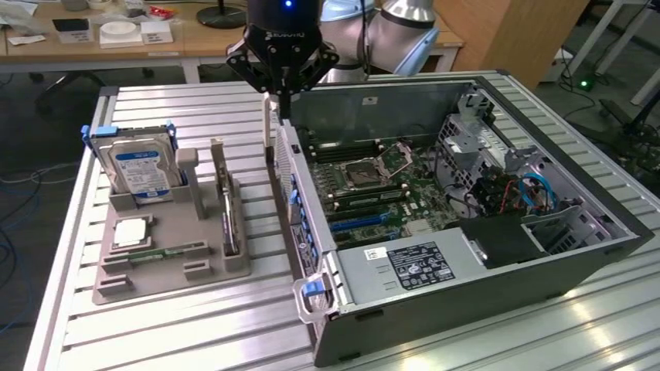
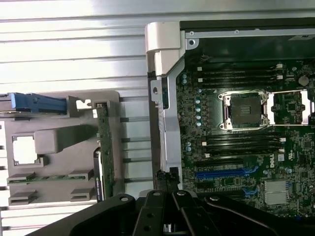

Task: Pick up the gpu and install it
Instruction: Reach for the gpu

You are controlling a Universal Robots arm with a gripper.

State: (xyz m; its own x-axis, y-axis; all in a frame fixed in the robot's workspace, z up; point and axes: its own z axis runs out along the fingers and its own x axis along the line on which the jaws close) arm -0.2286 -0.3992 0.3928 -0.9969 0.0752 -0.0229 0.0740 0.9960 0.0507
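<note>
The arm is hung straight down, with the gripper [image 1: 278, 99] pointed at the case [image 1: 577, 259] wall nearest the holder [image 1: 154, 274]. Its fingers are pressed together with nothing pinched (tips partly lost against that wall, so hard to be sure). The gpu [image 1: 221, 197] is stood on edge in the holder, well apart from the gripper. It's parked alongside a hard drive [image 1: 139, 170], cpu [image 1: 131, 232] and memory stick [image 1: 170, 252]. A motherboard [image 1: 382, 193] is seen inside the open case.

wooden desk [image 1: 191, 42] behind | wooden cabinet [image 1: 515, 31] | slatted metal table [image 1: 185, 332]
</note>
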